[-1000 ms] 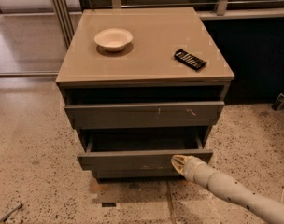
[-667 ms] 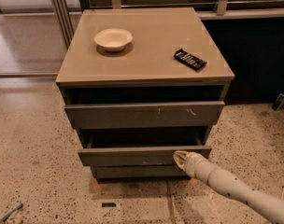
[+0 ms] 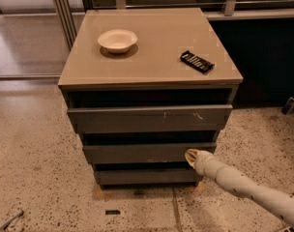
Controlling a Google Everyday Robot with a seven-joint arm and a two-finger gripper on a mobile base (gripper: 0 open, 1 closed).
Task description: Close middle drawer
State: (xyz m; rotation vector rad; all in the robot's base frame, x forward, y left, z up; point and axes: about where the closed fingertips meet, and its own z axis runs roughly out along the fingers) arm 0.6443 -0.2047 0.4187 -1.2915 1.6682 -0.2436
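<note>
The middle drawer [image 3: 137,152] is a plain grey front in the cabinet, sitting only slightly forward, with a dark gap above it. My gripper [image 3: 191,156] is at the end of the white arm coming from the lower right, and its tip presses against the right end of the drawer's front. The top drawer [image 3: 147,117], with small white scratch marks, is above it. The narrower bottom drawer [image 3: 144,176] is below.
A white bowl [image 3: 117,39] and a black flat object [image 3: 197,61] lie on the cabinet top [image 3: 152,57]. Speckled floor surrounds the cabinet. A metal frame [image 3: 62,13] stands at the back left. A dark wall is at the right.
The middle drawer has slid inward, from well pulled out to nearly flush. My gripper has followed it toward the cabinet, staying on its right front.
</note>
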